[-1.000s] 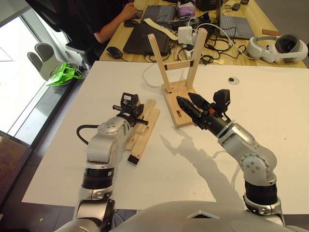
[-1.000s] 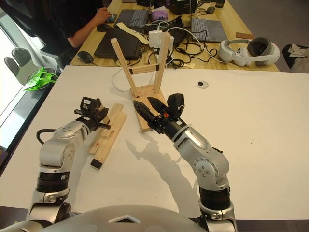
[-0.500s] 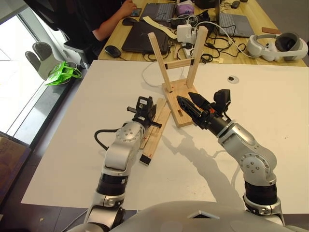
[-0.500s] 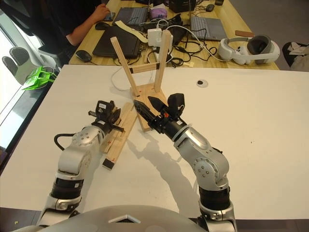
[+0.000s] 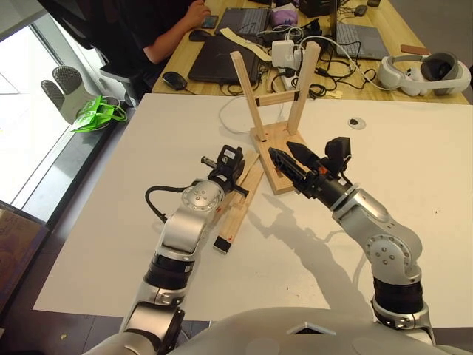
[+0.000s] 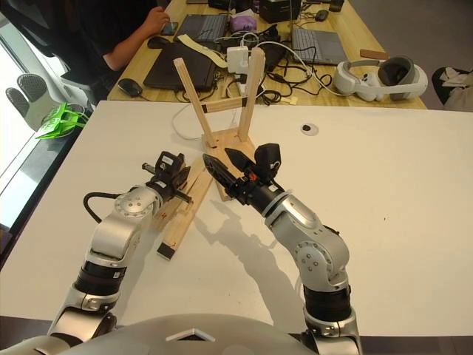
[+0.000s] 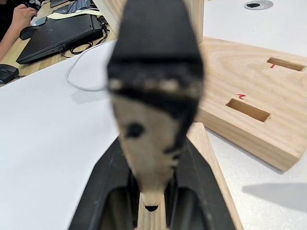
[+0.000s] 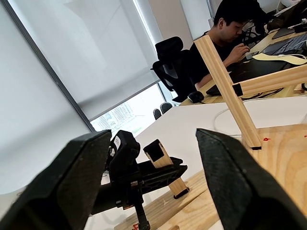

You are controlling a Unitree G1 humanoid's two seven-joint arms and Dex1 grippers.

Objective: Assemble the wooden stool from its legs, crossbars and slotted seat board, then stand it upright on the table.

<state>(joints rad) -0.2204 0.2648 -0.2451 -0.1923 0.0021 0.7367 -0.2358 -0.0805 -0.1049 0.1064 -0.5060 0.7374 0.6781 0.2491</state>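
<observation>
L tool clenched on loose leg frame on counter; R tool released, fingers apart, seat board just by its tips.

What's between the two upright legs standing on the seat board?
A crossbar spans the gap, joining the left leg to the right leg partway up, above the seat board; the left eye view shows it.

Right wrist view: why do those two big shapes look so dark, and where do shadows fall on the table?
Right wrist view: the fingers of the open right gripper are themselves black, so they show dark. Left wrist view: a grey shadow lies on the table beside the seat board.
</observation>
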